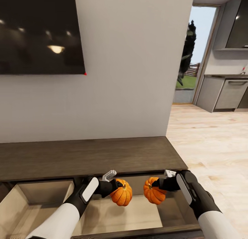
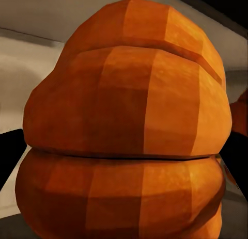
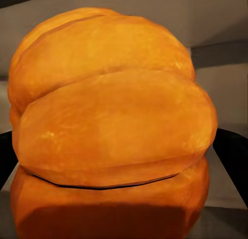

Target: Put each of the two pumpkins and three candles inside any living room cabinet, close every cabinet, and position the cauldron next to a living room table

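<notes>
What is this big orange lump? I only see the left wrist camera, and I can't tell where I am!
Observer: It's a pumpkin, clamped in your left hand above an open drawer of the dark cabinet.
Operator: Is my other hand doing anything?
Observer: Yes, the right hand grips a second pumpkin over that same drawer.
Operator: Are the pumpkins bumping?
Observer: No, there's a gap between them in the head view.
Operator: What's above the cabinet?
Observer: A dark screen hangs on the wall.
</notes>
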